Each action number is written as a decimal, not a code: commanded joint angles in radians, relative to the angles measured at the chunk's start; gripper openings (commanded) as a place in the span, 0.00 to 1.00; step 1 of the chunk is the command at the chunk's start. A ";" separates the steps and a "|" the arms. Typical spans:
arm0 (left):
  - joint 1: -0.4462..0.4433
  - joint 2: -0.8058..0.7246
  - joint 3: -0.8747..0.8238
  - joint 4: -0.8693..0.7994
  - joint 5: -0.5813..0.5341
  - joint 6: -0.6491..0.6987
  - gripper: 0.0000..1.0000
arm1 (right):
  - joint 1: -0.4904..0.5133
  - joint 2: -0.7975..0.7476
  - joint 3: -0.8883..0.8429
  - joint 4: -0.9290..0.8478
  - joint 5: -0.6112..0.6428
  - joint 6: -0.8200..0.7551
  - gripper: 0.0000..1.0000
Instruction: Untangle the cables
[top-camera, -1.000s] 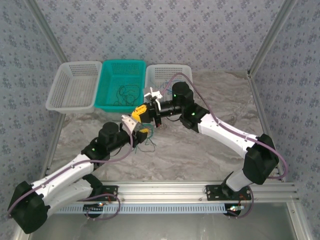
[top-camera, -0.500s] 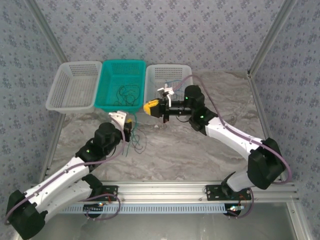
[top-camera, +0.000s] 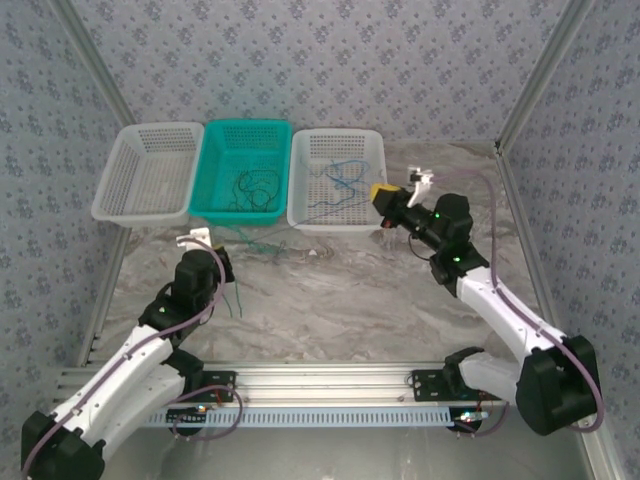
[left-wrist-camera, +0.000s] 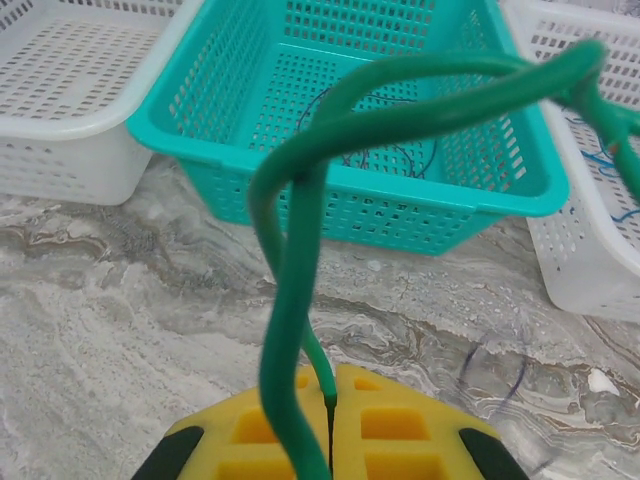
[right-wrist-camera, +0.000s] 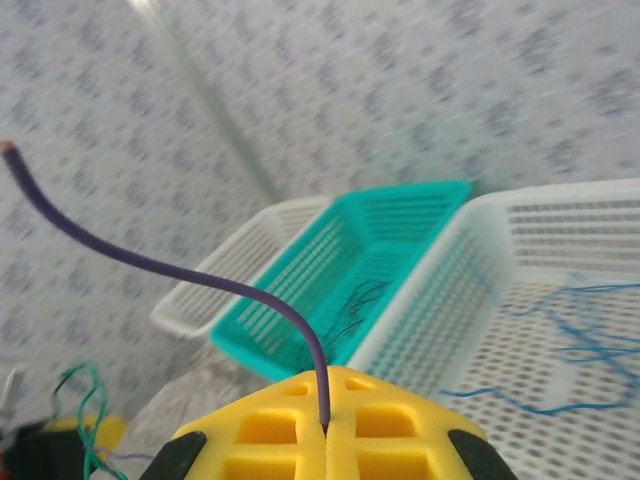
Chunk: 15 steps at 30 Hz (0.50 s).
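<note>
Left gripper (left-wrist-camera: 330, 425) clenched on the green wire (left-wrist-camera: 298, 260), which loops up ahead of it, and right gripper (right-wrist-camera: 325, 428) clenched on the dark wire (right-wrist-camera: 200, 281) arcing up to its left: best drawn apart slowly with firm grips, since the wires may be crossed somewhere, hard to tell.

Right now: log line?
left tool: shut on green wire | right tool: shut on purple wire | blue wire: in right white basket
</note>
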 joint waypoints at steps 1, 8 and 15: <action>0.024 -0.010 -0.001 -0.018 -0.023 -0.043 0.00 | -0.065 -0.074 -0.015 -0.060 0.136 0.051 0.00; 0.082 -0.023 -0.021 -0.052 -0.027 -0.112 0.00 | -0.235 -0.203 -0.067 -0.067 0.167 0.118 0.00; 0.134 -0.045 -0.043 -0.051 0.009 -0.157 0.00 | -0.358 -0.258 -0.097 -0.055 0.158 0.251 0.00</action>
